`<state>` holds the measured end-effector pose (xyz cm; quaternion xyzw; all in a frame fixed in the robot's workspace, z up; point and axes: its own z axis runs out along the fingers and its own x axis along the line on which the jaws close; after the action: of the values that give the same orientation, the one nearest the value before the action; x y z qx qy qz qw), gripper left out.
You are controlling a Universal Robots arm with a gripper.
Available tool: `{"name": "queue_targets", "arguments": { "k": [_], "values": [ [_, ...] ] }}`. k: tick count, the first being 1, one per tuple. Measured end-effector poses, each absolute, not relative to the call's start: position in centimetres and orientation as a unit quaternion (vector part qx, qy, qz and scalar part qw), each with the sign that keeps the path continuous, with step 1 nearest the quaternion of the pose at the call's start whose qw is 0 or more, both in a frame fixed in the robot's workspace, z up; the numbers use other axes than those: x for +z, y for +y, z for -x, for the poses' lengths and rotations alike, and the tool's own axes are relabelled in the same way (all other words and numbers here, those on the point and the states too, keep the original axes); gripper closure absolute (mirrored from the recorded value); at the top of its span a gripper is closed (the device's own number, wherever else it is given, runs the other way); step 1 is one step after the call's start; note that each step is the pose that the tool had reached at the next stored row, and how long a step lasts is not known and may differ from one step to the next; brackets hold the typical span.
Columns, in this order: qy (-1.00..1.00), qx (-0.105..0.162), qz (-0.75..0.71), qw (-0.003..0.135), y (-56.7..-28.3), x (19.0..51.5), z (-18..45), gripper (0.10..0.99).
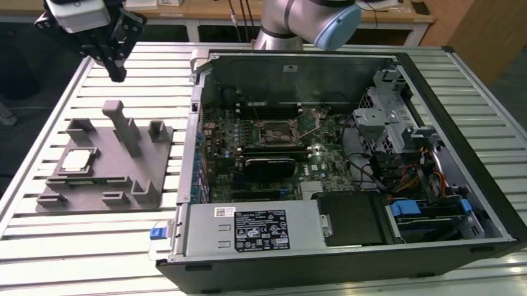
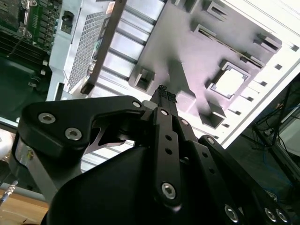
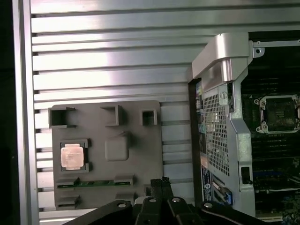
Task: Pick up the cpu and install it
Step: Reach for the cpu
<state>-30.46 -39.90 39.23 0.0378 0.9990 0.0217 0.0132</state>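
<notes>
One gripper (image 1: pixel 118 75): I am reading it as closed, the two fingertips pressing together with nothing between them; this is showing in both wrist views (image 2: pixel 164 91) (image 3: pixel 161 180).
Gripper position: it is hanging above the slatted table (image 1: pixel 99 246), past the far edge of the grey fixture (image 1: pixel 82 200) in the exterior view, and it is touching neither.
Arm: the silver arm (image 1: pixel 305 21) is reaching in from behind the open computer case (image 1: pixel 288 71).
Cpu: the cpu (image 1: pixel 76 161) is lying flat in a square recess of the fixture, silvery top facing up, on the part of the fixture towards the exterior view's left. I am also seeing it in both wrist views (image 2: pixel 230 82) (image 3: pixel 72 156), seated in that same recess and well apart from the fingertips.
Fixture: it is resting on the table just beside the case, on the exterior view's left of it, with several posts standing upright on it.
Case: it is lying on its side with the motherboard (image 1: pixel 272 154) facing up.
Socket: the square socket (image 1: pixel 276 131) is sitting near the middle of the motherboard, well apart from the cpu; the first wrist view is catching it too (image 3: pixel 276 112).
Power supply: the silvery box (image 1: pixel 247 228) is sitting along the near edge of the case in the exterior view.
</notes>
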Motion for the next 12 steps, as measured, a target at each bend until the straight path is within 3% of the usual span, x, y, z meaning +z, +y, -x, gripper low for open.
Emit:
{"name": "queue_targets", "arguments": {
  "k": [12],
  "values": [
    [0.999, 0.022, -0.038, 0.013, -39.9, 39.2, 32.9, 0.980]
  ]
}}
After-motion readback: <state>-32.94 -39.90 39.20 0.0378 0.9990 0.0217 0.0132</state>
